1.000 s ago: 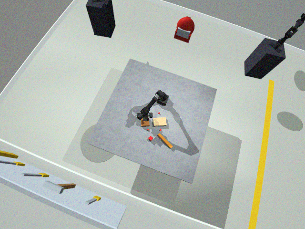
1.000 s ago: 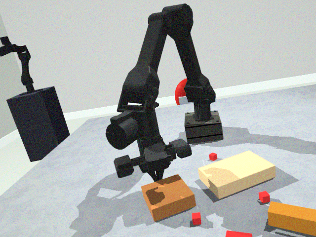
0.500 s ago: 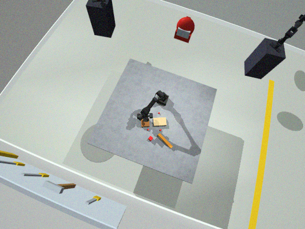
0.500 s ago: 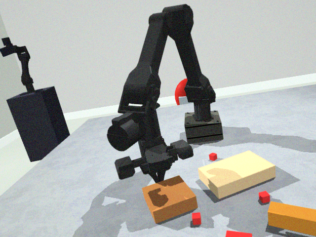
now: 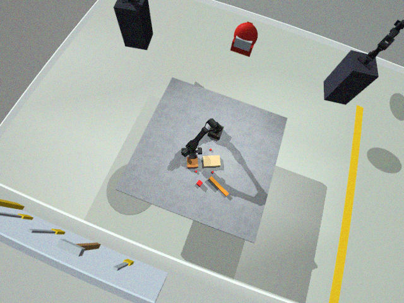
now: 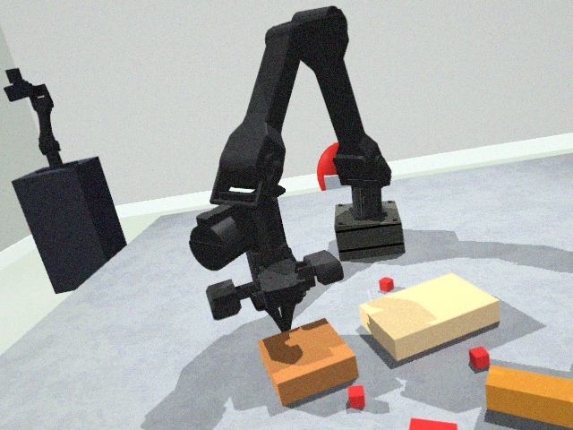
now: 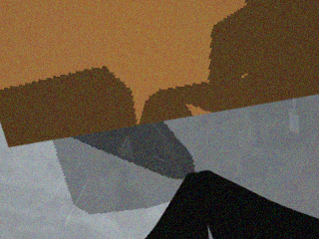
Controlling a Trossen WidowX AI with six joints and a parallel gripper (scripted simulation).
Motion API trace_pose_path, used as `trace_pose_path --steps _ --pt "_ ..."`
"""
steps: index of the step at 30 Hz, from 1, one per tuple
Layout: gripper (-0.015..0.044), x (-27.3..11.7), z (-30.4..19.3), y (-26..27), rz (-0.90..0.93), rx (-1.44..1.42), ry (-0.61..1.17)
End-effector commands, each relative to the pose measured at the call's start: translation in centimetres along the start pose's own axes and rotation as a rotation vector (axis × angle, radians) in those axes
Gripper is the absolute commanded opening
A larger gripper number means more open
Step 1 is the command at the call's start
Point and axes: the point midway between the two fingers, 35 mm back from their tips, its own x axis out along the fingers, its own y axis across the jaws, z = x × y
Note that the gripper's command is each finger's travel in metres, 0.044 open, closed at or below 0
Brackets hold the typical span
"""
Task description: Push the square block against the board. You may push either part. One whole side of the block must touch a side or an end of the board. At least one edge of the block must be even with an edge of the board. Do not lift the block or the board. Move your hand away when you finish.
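The square block, brown, lies flat on the grey mat. The board, cream and longer, lies flat to its right in the top and exterior views. A strip of mat shows between them, so they are apart. My gripper is shut and empty, pointing down at the block's back side, the side towards the arm base. In the wrist view a narrow gap shows between the fingertips and the block's edge. The fingertips' exact height is hard to tell.
A small red cube is close in front of the block. Two more lie near the board. A larger red cube and an orange bar lie farther forward.
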Motion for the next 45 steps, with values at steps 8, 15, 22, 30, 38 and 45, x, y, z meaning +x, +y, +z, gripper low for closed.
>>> trace_pose_path --steps 8,15,22,30,38,45 --pt "0.0000 -0.2 -1.8 -0.1 -0.005 -0.005 -0.008" --pt "0.0000 -4.4 -1.8 -0.1 -0.004 -0.004 -0.006" --pt "0.0000 -5.7 -1.8 0.0 -0.005 -0.005 -0.008" --pt "0.0000 -5.9 -0.4 -1.2 -0.008 0.180 -0.016" --pt "0.0000 -6.2 1.5 -2.7 -0.007 0.452 -0.021" --pt "0.0000 -6.3 3.1 -3.9 -0.005 0.692 -0.021"
